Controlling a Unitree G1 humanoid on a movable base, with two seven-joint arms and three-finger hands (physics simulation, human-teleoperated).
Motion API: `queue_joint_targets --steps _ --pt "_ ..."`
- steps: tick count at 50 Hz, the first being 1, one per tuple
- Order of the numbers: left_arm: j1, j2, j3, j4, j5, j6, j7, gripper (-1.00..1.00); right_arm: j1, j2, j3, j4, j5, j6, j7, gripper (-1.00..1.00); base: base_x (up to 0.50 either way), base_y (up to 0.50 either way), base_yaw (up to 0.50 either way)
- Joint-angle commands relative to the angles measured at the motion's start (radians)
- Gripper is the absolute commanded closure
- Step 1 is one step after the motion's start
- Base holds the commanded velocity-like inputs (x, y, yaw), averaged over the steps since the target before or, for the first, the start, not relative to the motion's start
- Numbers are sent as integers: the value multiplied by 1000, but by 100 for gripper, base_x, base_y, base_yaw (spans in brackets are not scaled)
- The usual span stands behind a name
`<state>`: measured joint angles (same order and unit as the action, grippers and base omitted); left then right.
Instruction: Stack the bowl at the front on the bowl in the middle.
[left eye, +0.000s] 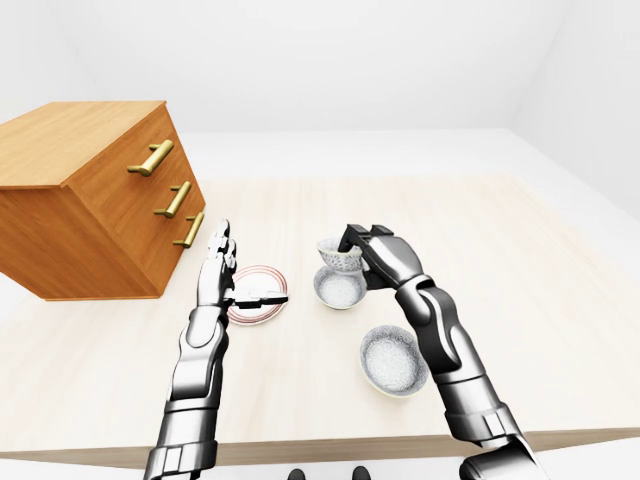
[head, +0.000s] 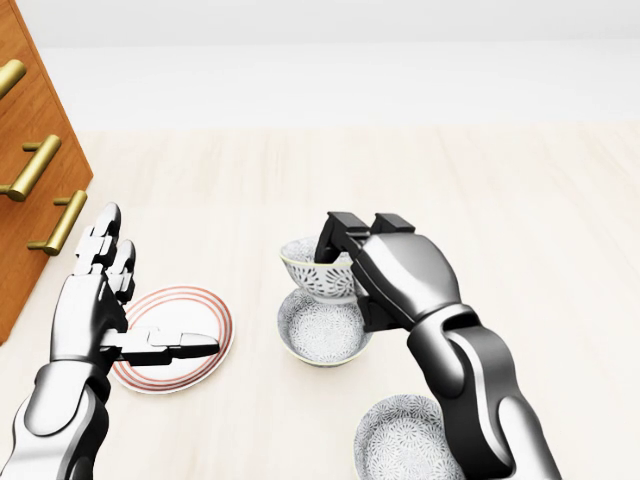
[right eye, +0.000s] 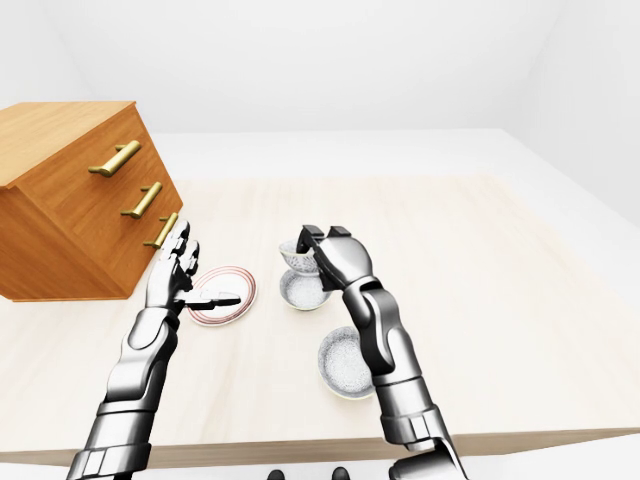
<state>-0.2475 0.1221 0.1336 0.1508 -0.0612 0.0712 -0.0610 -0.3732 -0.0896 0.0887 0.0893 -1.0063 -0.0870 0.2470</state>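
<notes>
A small patterned bowl is gripped at its rim by the right hand, whose fingers are curled over the right edge so that the bowl is carried from the side and its underside is left free for seating. It is held clear of the bench, directly above the middle bowl and just short of resting in it, with the foot of the carried bowl appearing close to or just inside the lower rim; contact cannot be confirmed. This placement is judged to serve the stacking step, the two being lined up before release. The carried bowl is clearly tilted, its mouth tipped away from the head camera, and its axis is not in line with that of the bowl beneath; being round, it has no long axis across the bench. A third bowl is left on the bench lower in the head view, beside the right forearm. The left hand is held open and empty, fingers extended, over a red-ringed plate, apparently kept out of the way. A wooden drawer unit stands at the left.
</notes>
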Motion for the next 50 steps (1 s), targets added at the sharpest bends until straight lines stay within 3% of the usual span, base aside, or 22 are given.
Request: queue_joint_targets --steps 1,40,50 --pt "1 -1 -1 -2 0 1 0 -100 35 8 5 -6 -78 0 -31 100 0 0 0" --pt "3 1 1 15 -3 -15 -5 -100 25 37 41 79 -134 0 -85 100 0 0 0" --pt "4 -1 0 2 -2 -3 -1 -100 24 35 42 88 -141 0 -91 100 0 0 0"
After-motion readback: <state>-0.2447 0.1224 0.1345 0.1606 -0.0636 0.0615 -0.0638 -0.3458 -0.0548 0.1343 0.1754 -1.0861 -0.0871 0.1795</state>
